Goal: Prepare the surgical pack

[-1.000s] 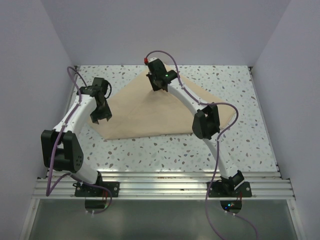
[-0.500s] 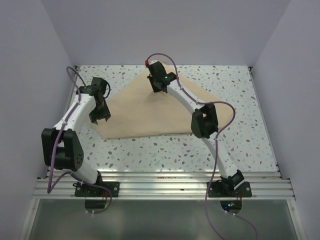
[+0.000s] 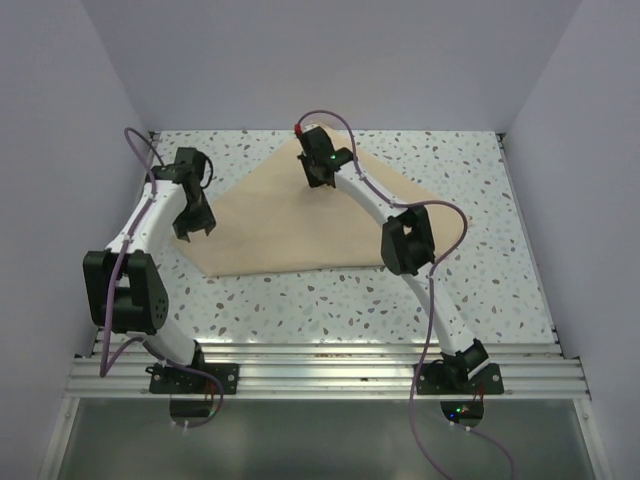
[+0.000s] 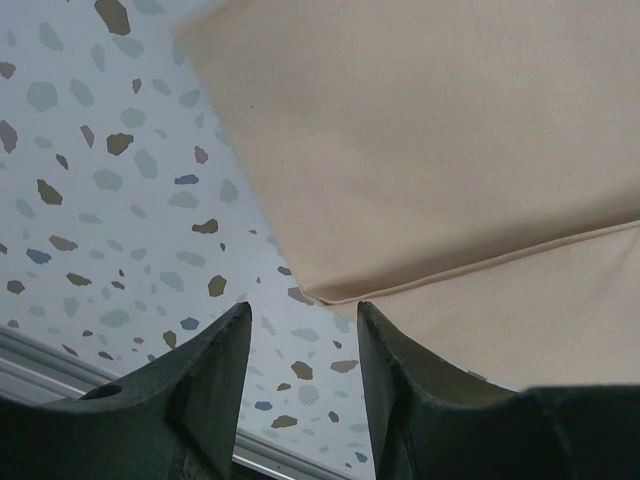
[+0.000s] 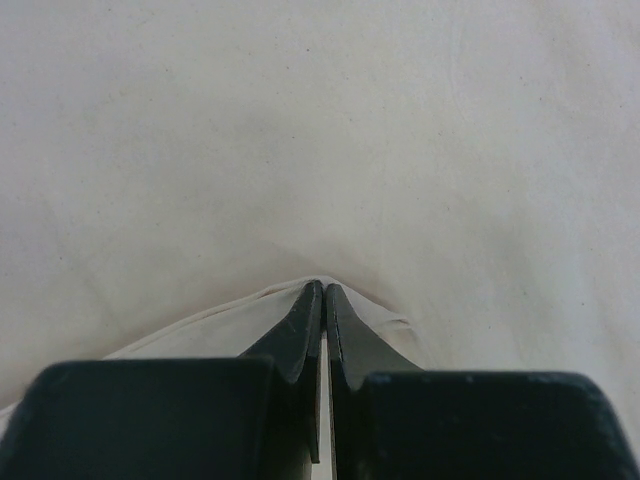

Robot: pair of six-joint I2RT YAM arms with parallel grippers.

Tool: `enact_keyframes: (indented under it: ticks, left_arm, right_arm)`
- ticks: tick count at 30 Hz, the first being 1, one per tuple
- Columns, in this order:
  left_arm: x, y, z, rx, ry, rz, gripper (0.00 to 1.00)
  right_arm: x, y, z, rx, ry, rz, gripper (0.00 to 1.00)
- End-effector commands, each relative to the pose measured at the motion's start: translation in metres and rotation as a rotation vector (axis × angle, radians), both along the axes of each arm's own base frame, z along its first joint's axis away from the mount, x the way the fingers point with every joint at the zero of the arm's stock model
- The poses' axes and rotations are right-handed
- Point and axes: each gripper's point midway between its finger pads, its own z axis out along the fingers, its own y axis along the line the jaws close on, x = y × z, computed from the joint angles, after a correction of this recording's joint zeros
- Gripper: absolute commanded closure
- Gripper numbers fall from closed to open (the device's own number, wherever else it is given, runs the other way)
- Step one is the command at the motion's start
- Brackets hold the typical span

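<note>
Surgical pack (image 3: pixel 290 225) lay as a flat tan sheet on the speckled table (image 3: pixel 480 285), spread from left of centre out to the right and partly folded. Left gripper (image 4: pixel 300 322) hovered at the sheet's left corner with its jaws roughly half apart and nothing between them. A folded edge sat just beyond its tips. Right gripper (image 5: pixel 322 292) sat over the sheet, short of its far corner, jaws closed, with a small peak of cloth pinched at the tips. Read it as the folding step, cloth grabbed for a fold. Next move likely needed right to carry that corner toward the near side without slip, and left to drop onto its corner and close.
</note>
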Motion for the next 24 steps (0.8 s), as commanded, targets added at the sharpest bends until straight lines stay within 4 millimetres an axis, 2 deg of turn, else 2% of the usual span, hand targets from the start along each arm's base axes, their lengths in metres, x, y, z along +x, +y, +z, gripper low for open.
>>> enact_keyframes:
  ticks: [1, 7, 8, 13, 20, 24]
  left_arm:
    - [0.015, 0.011, 0.011, 0.017, -0.050, 0.008, 0.49]
    - [0.020, 0.015, 0.008, 0.000, -0.053, 0.024, 0.49]
    - [0.021, 0.023, 0.008, -0.004, -0.056, 0.050, 0.49]
    - [0.024, 0.038, 0.002, -0.011, -0.050, 0.092, 0.48]
    - [0.030, 0.071, -0.017, -0.074, -0.040, 0.189, 0.45]
    - [0.035, 0.081, -0.032, -0.118, -0.029, 0.218, 0.44]
  right_arm:
    - [0.020, -0.008, 0.012, 0.035, -0.058, -0.048, 1.00]
    - [0.019, -0.002, 0.000, 0.058, -0.034, -0.023, 1.00]
    - [0.019, -0.002, -0.001, 0.060, -0.035, -0.020, 1.00]
    - [0.015, 0.006, -0.016, 0.082, -0.001, 0.001, 1.00]
    - [0.007, 0.004, -0.037, 0.068, 0.049, 0.001, 1.00]
    - [0.004, 0.004, -0.041, 0.074, 0.065, 0.001, 1.00]
